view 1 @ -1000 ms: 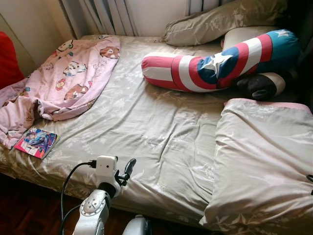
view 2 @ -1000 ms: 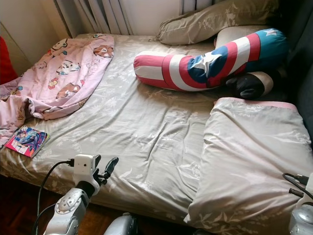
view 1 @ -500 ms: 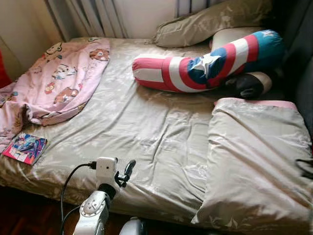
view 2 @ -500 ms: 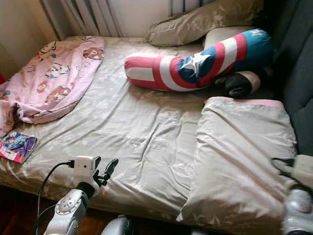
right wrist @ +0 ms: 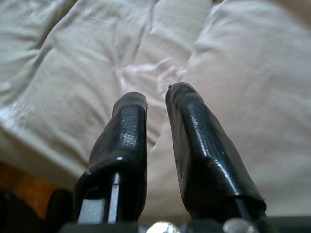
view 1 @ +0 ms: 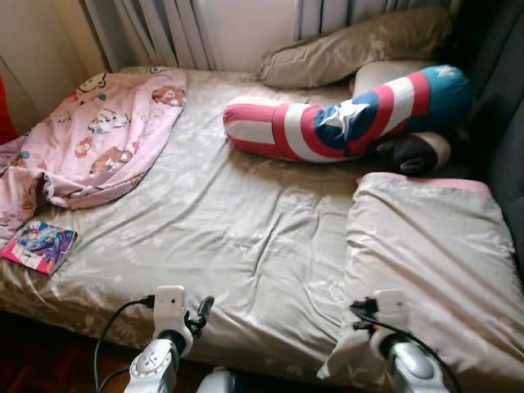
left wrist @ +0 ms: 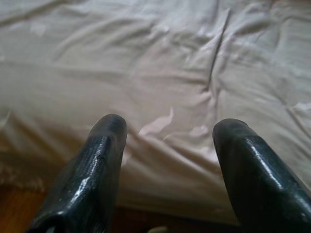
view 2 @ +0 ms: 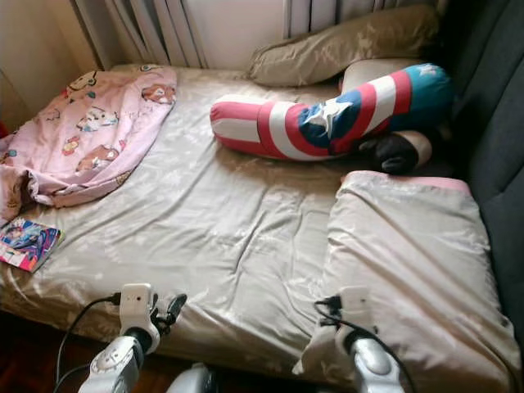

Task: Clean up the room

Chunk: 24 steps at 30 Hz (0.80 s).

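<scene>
Both claws hover at the near edge of a rumpled bed. The left claw is spread wide over the beige sheet, holding nothing; the right claw has its fingers drawn nearly together with a thin gap between them, empty, poised at the near corner of a folded beige blanket.

That blanket lies just ahead of the right claw and stretches away from it, a pink strip showing along its far edge. Well to the left of the left claw, near the bed's edge, lies a colourful book; beyond it a crumpled pink cartoon-print blanket spreads toward the far corner. Far ahead of both claws, across the open sheet, a red, white and blue bolster with a star lies crosswise, with a beige pillow behind it against the curtains.

A dark, rounded object is tucked under the bolster's end, mostly hidden and hard to identify. A second pale cushion behind the bolster is largely covered. The book's cover is too small to read. The pink blanket runs past the frame's left edge.
</scene>
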{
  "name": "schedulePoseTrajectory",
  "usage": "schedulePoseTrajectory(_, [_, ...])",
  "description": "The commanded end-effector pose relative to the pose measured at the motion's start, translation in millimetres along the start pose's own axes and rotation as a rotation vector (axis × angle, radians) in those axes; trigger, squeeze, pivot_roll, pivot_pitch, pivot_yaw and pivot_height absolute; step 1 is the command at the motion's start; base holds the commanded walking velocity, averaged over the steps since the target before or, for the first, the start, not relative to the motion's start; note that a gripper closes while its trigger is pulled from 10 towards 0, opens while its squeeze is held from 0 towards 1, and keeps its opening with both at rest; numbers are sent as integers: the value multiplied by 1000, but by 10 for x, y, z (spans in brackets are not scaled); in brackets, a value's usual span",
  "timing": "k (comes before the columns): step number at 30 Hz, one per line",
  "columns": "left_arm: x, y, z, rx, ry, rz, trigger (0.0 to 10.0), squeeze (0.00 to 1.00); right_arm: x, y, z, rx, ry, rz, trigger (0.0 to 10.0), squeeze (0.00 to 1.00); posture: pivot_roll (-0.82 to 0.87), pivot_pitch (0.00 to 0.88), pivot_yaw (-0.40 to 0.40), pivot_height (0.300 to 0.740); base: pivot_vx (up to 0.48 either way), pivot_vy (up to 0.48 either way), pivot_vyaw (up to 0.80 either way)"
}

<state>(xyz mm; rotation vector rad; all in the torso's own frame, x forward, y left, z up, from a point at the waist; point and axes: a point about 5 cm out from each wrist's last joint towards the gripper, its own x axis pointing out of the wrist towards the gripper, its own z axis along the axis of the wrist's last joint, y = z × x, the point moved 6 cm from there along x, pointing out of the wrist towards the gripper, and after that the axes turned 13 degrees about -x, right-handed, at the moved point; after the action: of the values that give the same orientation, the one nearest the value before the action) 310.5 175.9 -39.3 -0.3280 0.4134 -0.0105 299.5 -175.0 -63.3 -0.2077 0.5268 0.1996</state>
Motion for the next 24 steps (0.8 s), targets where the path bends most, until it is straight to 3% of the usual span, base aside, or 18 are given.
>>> schedulePoseTrajectory(1, [-13, 66, -119, 15, 46, 31, 10000, 0, -6, -48, -92, 37, 51, -23, 10000, 0, 24, 0, 13, 668, 0, 0, 0])
schedulePoseTrajectory(6, [-30, 114, -249, 4, 98, 69, 10000, 0, -48, -171, -211, 115, 93, -93, 10000, 0, 27, 0, 12, 668, 0, 0, 0])
schedulePoseTrajectory(7, [-55, 127, -350, 7, 135, 83, 10000, 0, -85, -230, -294, 181, 114, -144, 10000, 0, 16, 0, 25, 678, 0, 0, 0])
schedulePoseTrajectory(10, [-98, 145, -465, 12, 174, 96, 10000, 0, -131, -223, -414, 252, 143, -182, 10000, 0, 12, 0, 32, 698, 0, 0, 0])
schedulePoseTrajectory(16, [-136, 172, -561, 27, 210, 106, 10000, 0, -163, -58, -530, 226, 176, -135, 10000, 0, 12, 0, 38, 728, 0, 0, 0])
schedulePoseTrajectory(21, [-167, 209, -630, 38, 240, 122, 10000, 0, -195, -40, -598, 260, 191, -145, 10000, 0, 4, 0, 38, 740, 0, 0, 0])
schedulePoseTrajectory(24, [-206, 238, -705, 41, 270, 138, 10000, 0, -216, -5, -645, 232, 207, -123, 10000, 0, 5, 0, 33, 740, 0, 0, 0])
